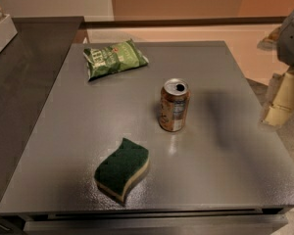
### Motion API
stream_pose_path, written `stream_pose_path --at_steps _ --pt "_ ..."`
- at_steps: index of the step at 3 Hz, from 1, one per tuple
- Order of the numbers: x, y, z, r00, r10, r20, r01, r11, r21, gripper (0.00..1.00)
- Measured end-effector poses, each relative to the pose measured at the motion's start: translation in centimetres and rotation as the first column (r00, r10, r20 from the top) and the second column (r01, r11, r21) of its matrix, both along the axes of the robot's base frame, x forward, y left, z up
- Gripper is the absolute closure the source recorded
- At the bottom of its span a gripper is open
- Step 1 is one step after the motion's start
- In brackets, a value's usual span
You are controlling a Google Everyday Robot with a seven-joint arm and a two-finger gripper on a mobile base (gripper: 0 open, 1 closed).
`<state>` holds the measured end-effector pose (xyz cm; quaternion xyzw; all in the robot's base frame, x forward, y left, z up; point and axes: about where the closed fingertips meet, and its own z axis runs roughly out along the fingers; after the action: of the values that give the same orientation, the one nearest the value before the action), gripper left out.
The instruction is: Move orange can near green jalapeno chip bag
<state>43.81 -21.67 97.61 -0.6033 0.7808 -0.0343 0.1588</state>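
Observation:
The orange can [174,105] stands upright near the middle of the grey table [225,165], its silver top opened. The green jalapeno chip bag [114,58] lies flat at the table's far left, well apart from the can. My gripper [279,104] hangs at the right edge of the view, beyond the table's right side, to the right of the can and not touching it. Nothing shows in its grasp.
A dark green wavy sponge [122,169] with a tan underside lies near the table's front edge, left of the can. A darker counter [24,67] adjoins the table on the left. A white box corner [0,33] sits at the far left.

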Motion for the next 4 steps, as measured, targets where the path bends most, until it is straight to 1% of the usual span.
stream_pose_path --at_steps 1,2,3,4 --pt "0.0 0.0 0.0 1.0 0.0 0.0 0.0 1.0 0.0 0.0" --pt "0.2 0.4 -0.2 0.9999 0.016 0.007 -0.016 1.0 0.009 0.0" --pt "1.2 1.6 -1.0 0.9988 0.047 0.012 -0.048 0.998 0.049 0.0" --pt "2.3 3.3 -2.4 0.9972 0.074 0.01 -0.075 0.992 0.1 0.0"
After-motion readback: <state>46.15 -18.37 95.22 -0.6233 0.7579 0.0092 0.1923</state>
